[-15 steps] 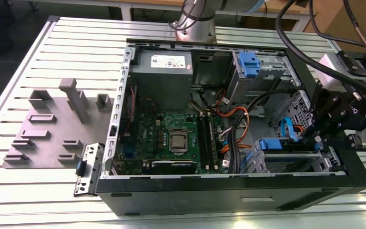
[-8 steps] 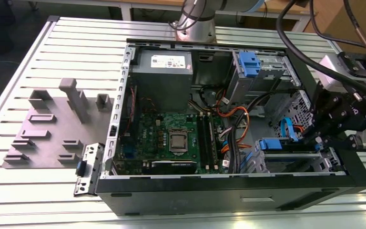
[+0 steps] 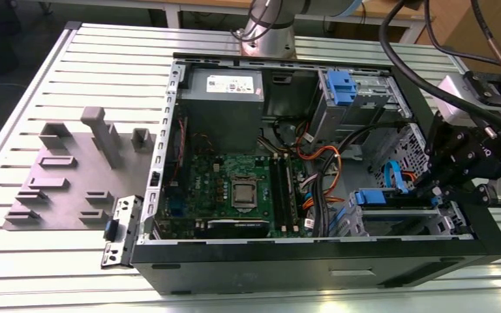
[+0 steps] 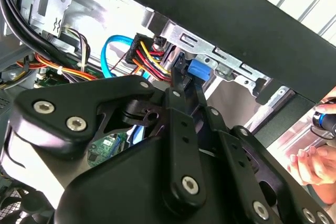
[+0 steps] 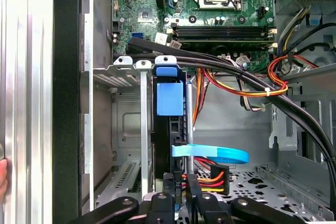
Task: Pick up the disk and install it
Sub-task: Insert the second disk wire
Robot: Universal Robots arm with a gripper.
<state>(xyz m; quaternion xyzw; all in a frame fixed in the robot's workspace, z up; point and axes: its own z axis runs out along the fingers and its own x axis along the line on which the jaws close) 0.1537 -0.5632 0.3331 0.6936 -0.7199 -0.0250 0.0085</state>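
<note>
Gripper (image 3: 432, 189) was down inside the open computer case (image 3: 320, 261), at the drive cage (image 3: 398, 225) on the exterior view's right. The disk (image 5: 169, 129) stood on edge in the cage bay, blue carrier tab uppermost in the first wrist view. Fingers (image 5: 167, 184) sat close together at the disk's rear edge, beside the power connector (image 5: 210, 179); whether they clenched it I could not tell. A person's hand (image 4: 315, 163) showed outside the case.
</note>
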